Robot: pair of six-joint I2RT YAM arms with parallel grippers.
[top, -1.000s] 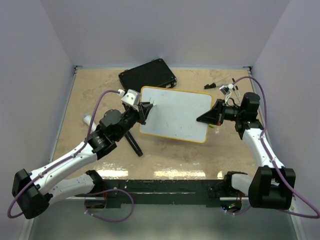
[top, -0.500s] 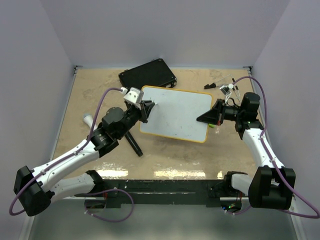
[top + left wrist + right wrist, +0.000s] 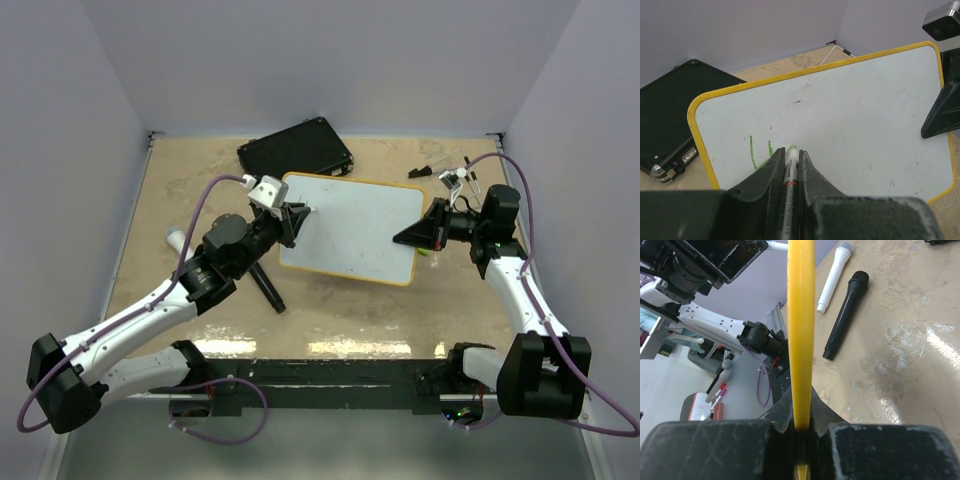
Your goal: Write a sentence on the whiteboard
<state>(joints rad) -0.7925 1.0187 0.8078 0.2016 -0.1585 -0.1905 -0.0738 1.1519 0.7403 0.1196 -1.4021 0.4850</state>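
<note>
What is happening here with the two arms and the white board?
The left gripper is shut on a marker, whose tip touches the whiteboard near its left edge. A few green strokes, the start of the sentence, are already there. The right gripper is shut on the board's right rim and holds it. Most of the white face is blank, so the writing has only begun.

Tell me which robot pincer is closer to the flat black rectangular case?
Left. The left pincer holds a white marker at the yellow-rimmed whiteboard end beside the flat black rectangular case. The right pincer clamps the board's opposite edge, farther away.
</note>
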